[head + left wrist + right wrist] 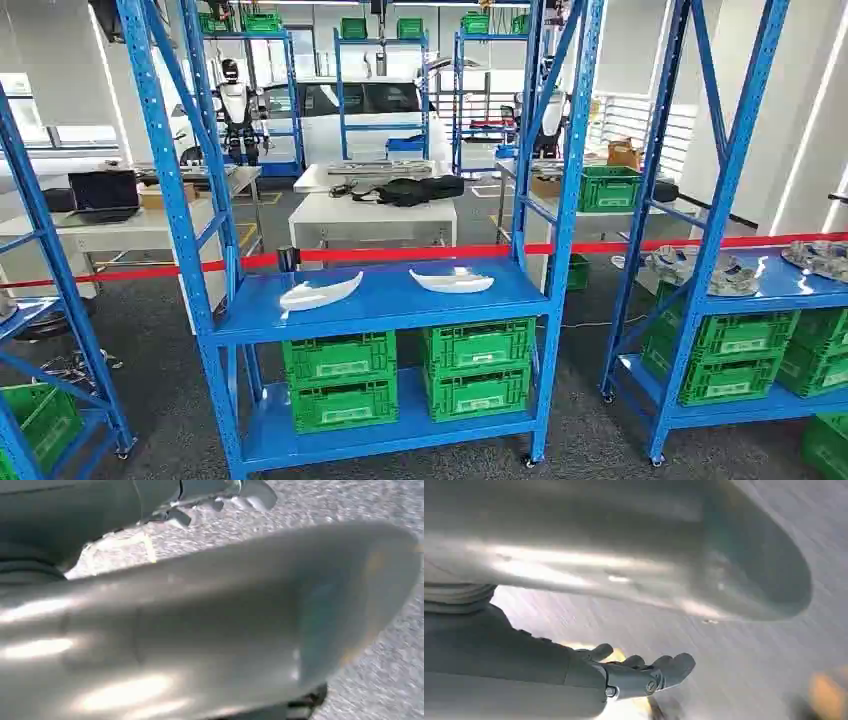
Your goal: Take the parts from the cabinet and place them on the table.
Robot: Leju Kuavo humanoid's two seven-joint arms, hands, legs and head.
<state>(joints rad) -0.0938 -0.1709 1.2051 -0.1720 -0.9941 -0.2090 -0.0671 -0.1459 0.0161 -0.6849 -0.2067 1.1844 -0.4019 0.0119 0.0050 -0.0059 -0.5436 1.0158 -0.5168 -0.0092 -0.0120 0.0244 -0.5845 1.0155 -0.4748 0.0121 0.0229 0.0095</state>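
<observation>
1. Head view: you face the blue shelf (380, 300). Two white parts lie on it, the left part (320, 293) and the right part (452, 281), well apart, long axes along the shelf front. Neither arm is raised toward them.
2. Left wrist view: the left hand (220, 495) hangs over grey floor; you cannot tell its finger state.
3. Right wrist view: the right hand (634, 672) hangs empty, fingers loosely extended.

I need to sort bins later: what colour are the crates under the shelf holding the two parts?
Green crates, clearest in the head view.
</observation>
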